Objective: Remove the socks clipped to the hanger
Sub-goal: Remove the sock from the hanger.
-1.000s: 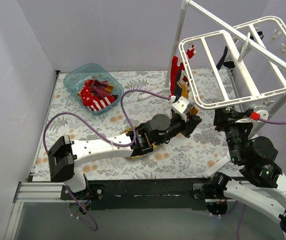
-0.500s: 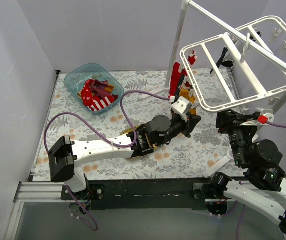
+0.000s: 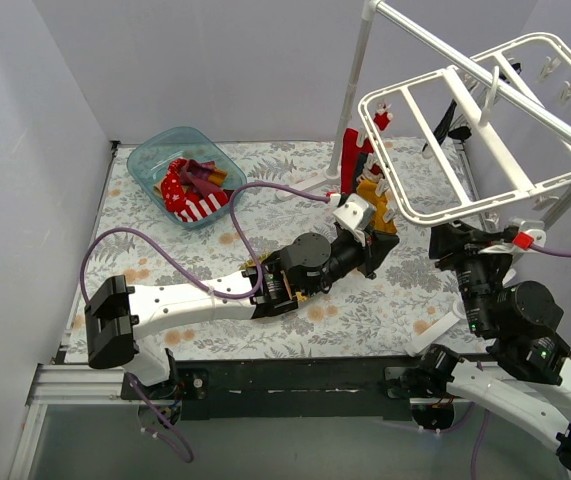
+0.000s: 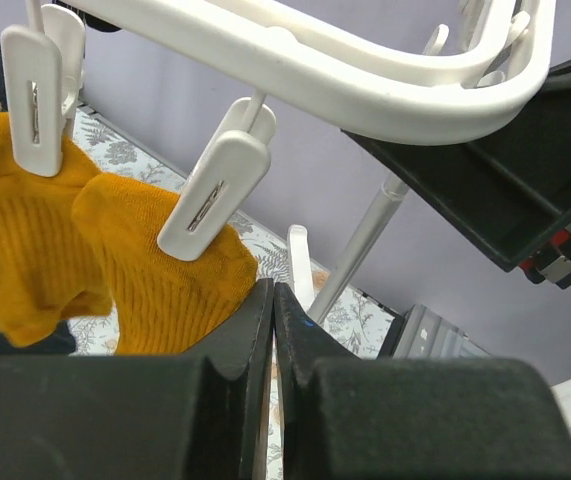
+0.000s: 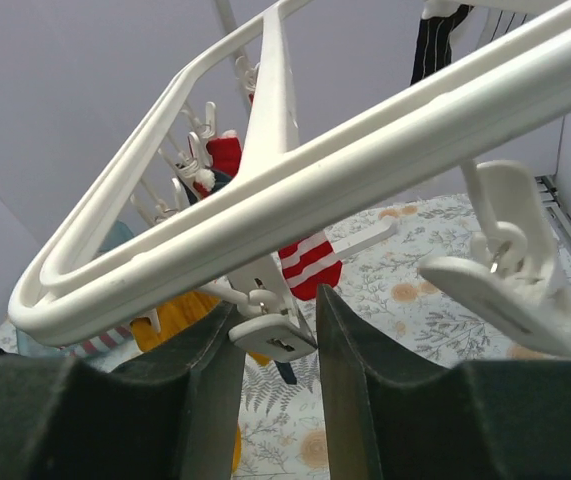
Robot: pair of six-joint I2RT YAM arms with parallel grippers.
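**Mustard sock next: get a true pinch, then pull down**

The left hand (image 4: 273, 300) is fully closed, its tips touching the lower right edge of a mustard sock (image 4: 165, 290). I cannot tell whether any fabric is caught between them. That sock and its twin (image 4: 25, 230) hang from white clips (image 4: 210, 190) on the near-left edge of the hanger (image 3: 435, 212), above the tabletop (image 3: 365, 300), with red socks (image 3: 357, 150) just beyond. The right hand (image 5: 275, 303) is partly open under the hanger's rail, with a clip (image 5: 270, 340) between its fingers but not squeezed. As I judge it, the left hand needs a real pinch of knit low on the sock. A steady downward pull should then free it, with the frame steadied against swinging.
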